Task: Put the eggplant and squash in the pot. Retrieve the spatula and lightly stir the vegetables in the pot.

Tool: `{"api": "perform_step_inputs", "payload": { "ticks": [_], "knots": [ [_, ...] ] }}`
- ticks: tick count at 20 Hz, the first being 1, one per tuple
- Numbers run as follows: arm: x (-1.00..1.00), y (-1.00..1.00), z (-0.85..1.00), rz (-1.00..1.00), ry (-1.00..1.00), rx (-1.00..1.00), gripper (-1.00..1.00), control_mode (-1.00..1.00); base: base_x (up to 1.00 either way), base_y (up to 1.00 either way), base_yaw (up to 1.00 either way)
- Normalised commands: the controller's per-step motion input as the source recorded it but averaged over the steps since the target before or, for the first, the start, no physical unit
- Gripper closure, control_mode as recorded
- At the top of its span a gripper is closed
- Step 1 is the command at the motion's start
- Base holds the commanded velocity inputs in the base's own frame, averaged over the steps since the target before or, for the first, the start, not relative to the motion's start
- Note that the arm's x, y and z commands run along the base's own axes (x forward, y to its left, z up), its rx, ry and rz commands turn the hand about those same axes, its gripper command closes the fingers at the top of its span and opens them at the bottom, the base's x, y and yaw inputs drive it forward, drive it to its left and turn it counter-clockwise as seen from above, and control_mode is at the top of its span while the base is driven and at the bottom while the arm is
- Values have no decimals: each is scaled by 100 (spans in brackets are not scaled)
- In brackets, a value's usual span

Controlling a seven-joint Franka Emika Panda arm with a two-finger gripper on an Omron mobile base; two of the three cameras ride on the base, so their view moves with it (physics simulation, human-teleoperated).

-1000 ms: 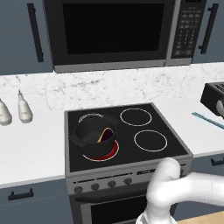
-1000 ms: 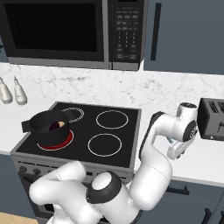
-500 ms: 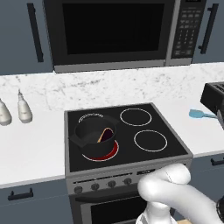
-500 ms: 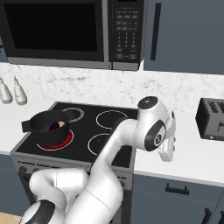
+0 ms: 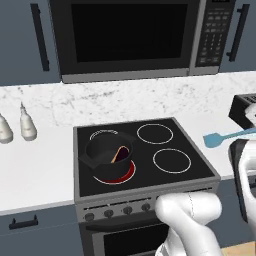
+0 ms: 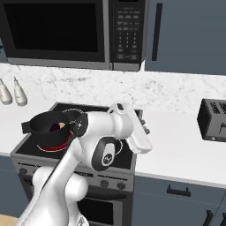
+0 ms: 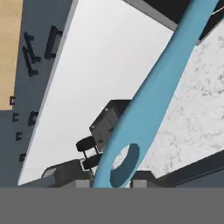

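Clamping the spatula (image 7: 153, 109) between the two dark finger tips of the gripper (image 7: 108, 177), near the hole at the handle end, with the light-blue shaft running up and away across the hand view. Showing the same spatula in the left base view (image 5: 227, 137), flat end pointing left, lifted over the white counter (image 5: 37, 165) just right of the stove (image 5: 145, 160) and in front of the black toaster (image 5: 244, 107). Sitting further left on the glowing red front-left burner (image 5: 125, 175): the dark pot (image 5: 107, 155), with the eggplant (image 5: 121, 150) and a tan sliver of squash (image 5: 116, 156) lying inside, touching each other. Standing close together on the counter's left end: two pale bottles (image 5: 17, 130). Hanging above the stove, against the marbled backsplash: the black microwave (image 5: 130, 37).
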Motion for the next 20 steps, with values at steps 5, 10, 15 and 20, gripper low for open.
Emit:
{"api": "perform_step_inputs", "payload": {
  "ticks": [5,10,15,20],
  "knots": [
    [0,100,100,19,0,-38,100,-100,0,0,0],
    [0,100,100,14,0,-34,100,-100,0,0,0],
    [0,100,100,5,0,-31,100,-100,0,0,0],
    [6,100,58,0,4,-34,100,-100,0,0,0]
  ]
}}
